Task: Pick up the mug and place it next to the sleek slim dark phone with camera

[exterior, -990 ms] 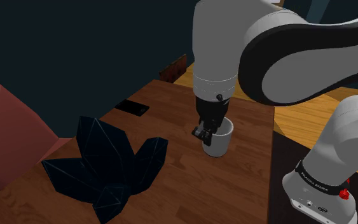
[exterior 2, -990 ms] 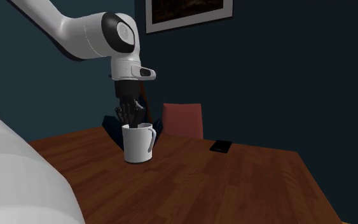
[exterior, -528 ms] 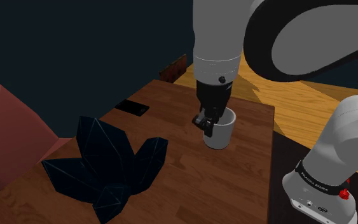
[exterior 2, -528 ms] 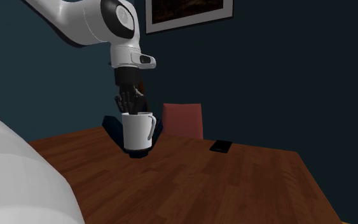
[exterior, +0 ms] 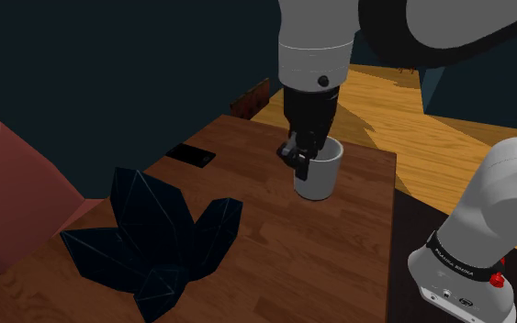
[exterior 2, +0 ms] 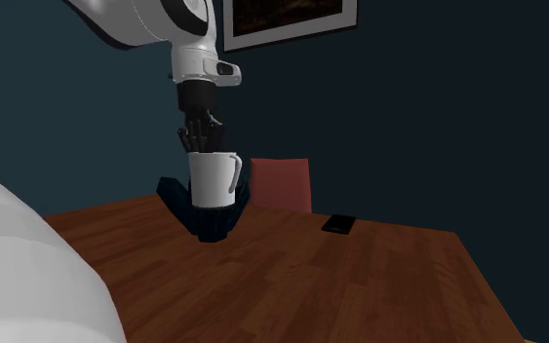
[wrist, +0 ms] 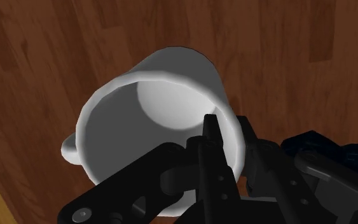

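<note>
Brown wooden table [exterior: 348,266], with a dark blue faceted ornament [exterior: 155,239] at the shoulder view's near left, off the direct path; upright white mug [exterior: 319,179] hanging above the table, its wall pinched by the black two-finger gripper [exterior: 299,158]; flat slim black phone [exterior: 190,155] to the shoulder view's left and slightly farther, bare wood between.
</note>
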Controlling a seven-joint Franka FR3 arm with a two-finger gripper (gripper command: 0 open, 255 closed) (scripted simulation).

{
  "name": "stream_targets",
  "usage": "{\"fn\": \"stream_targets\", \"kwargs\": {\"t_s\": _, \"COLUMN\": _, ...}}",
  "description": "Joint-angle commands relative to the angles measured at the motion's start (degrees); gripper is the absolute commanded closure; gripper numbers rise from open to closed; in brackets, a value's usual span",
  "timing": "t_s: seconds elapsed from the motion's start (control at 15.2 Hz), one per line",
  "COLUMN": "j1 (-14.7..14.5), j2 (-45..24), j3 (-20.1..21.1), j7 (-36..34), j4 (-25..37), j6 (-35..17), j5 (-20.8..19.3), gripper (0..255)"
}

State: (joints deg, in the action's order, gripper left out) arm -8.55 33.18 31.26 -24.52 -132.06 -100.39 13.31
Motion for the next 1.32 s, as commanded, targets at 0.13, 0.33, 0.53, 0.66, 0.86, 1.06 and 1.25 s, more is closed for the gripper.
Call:
{"fn": "stream_targets", "kwargs": {"t_s": 0.13, "j1": 3.03, "j2": -5.24, "j3": -1.27, "j7": 2.45, "j4": 3.43, "j6": -1.38, "j5": -3.07, "gripper": 255}}
{"fn": "stream_targets", "kwargs": {"t_s": 0.33, "j1": 5.39, "j2": -10.01, "j3": -2.14, "j7": 4.20, "j4": 6.70, "j6": -2.51, "j5": -5.67, "gripper": 255}}
{"fn": "stream_targets", "kwargs": {"t_s": 0.53, "j1": 7.51, "j2": -15.06, "j3": -2.86, "j7": 5.61, "j4": 10.58, "j6": -3.28, "j5": -8.32, "gripper": 255}}
{"fn": "stream_targets", "kwargs": {"t_s": 0.66, "j1": 8.75, "j2": -18.58, "j3": -3.30, "j7": 6.38, "j4": 13.51, "j6": -3.55, "j5": -10.12, "gripper": 255}}
{"fn": "stream_targets", "kwargs": {"t_s": 0.86, "j1": 10.35, "j2": -24.05, "j3": -3.87, "j7": 7.35, "j4": 18.46, "j6": -3.58, "j5": -12.85, "gripper": 255}}
{"fn": "stream_targets", "kwargs": {"t_s": 1.06, "j1": 11.56, "j2": -29.77, "j3": -4.43, "j7": 8.14, "j4": 24.12, "j6": -3.08, "j5": -15.61, "gripper": 255}}
{"fn": "stream_targets", "kwargs": {"t_s": 1.25, "j1": 12.30, "j2": -35.73, "j3": -5.04, "j7": 8.85, "j4": 30.56, "j6": -2.02, "j5": -18.36, "gripper": 255}}
